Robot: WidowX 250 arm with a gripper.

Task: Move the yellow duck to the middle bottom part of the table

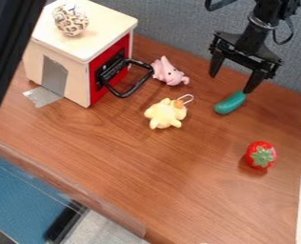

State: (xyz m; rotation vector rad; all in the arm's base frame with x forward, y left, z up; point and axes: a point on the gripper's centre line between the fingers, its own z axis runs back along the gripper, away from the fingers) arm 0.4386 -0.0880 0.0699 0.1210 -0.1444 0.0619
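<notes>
End effector [231,82]: upper right of the frame, hanging from the black arm [257,26], fingers spread apart, pointing down. In the frame, the finger on the right ends right at the upper end of the teal toy [230,103]; can't tell if they touch.

Yellow duck [165,114]: on the tabletop [150,164], just above the middle of the frame. Plush, orange bit plus a pale loop at its upper right. Sits left of the teal toy, apart from it, and below the pink plush [169,72], also apart.

Strawberry [261,155]: right side of the frame, lower than the duck and well apart from it. Red, green leaf top facing the camera.

Box [57,66]: upper left of the frame, cream sides and top, red face toward the right. Black handle [135,86] sticks out of the red face, its outer end near the pink plush. Patterned ball [71,20] sits on the box top. Grey flap [43,96] lies at the box's base, left side, below a grey panel.

Edges: gray partition [172,24] behind the tabletop along the top of the frame. Two white pieces at the right edge, one about mid-height, one lower. Dark slanted piece [6,47] cuts the upper left corner. Blue surface [23,195] lower left, beyond the tabletop edge.
</notes>
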